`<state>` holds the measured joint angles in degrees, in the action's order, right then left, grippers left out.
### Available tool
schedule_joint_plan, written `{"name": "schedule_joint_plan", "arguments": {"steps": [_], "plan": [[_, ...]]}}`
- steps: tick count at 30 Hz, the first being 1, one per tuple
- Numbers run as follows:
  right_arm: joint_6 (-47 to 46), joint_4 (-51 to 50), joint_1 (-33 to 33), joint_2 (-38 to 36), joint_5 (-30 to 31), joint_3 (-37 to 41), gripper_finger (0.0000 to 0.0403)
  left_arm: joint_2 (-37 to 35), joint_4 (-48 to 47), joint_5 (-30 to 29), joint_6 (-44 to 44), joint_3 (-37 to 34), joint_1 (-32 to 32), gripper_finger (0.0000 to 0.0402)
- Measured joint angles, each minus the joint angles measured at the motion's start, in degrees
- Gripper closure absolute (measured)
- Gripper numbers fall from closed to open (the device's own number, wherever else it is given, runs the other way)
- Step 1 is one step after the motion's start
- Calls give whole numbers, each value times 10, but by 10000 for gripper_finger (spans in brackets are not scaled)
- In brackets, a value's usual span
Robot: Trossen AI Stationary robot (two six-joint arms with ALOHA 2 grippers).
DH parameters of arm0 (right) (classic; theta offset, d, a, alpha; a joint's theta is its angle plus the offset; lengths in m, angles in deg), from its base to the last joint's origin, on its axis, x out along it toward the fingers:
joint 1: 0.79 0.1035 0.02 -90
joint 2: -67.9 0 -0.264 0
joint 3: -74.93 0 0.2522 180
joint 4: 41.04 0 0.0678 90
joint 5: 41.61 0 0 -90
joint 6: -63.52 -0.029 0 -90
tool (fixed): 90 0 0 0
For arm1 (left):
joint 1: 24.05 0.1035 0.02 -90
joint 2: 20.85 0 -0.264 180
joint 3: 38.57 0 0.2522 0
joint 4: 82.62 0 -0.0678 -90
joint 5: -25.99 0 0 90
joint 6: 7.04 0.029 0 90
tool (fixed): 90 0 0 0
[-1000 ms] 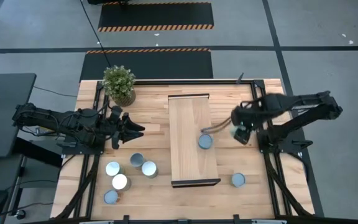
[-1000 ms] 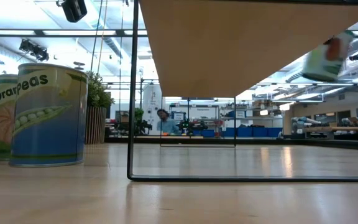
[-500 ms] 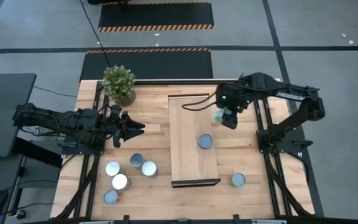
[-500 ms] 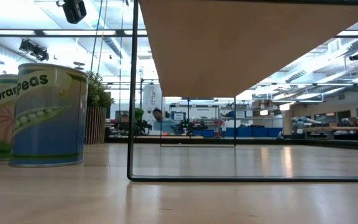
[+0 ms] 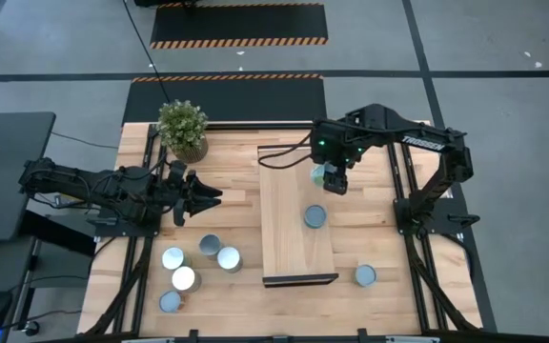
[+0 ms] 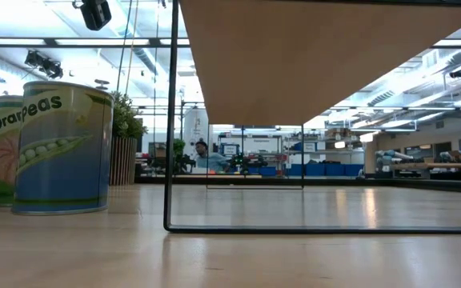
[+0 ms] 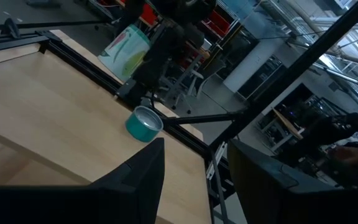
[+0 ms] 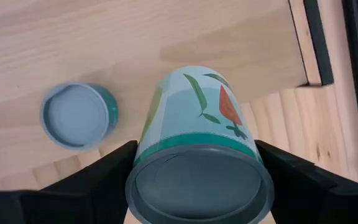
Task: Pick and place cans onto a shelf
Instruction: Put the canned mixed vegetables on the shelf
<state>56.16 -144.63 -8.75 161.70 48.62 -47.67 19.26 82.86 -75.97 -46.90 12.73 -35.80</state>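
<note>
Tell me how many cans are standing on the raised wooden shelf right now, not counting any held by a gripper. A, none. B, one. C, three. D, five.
B: in the high view a single can stands on the shelf; the right gripper holds another can above the shelf's far right edge, and the other cans stand on the table.

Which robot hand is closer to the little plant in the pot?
The left one. The left gripper sits just below and beside the plant. The right gripper, holding a can, is across the shelf.
</note>
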Motion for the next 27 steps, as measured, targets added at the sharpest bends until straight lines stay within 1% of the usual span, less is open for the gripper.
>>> {"name": "schedule_joint_plan", "arguments": {"steps": [5, 11, 22, 27], "plan": [[1, -2, 1, 7, -15, 0, 98, 0, 0, 0, 0, 0, 0, 221], [3, 16, 16, 17, -15, 0, 98, 0, -2, 0, 2, 0, 0, 221], [10, 4, 42, 74, -33, 0, 98, 0, -5, 0, 1, 0, 0, 221], [9, -1, 50, 85, -33, 1, 98, 0, -5, 4, 0, 0, 0, 221]]}}
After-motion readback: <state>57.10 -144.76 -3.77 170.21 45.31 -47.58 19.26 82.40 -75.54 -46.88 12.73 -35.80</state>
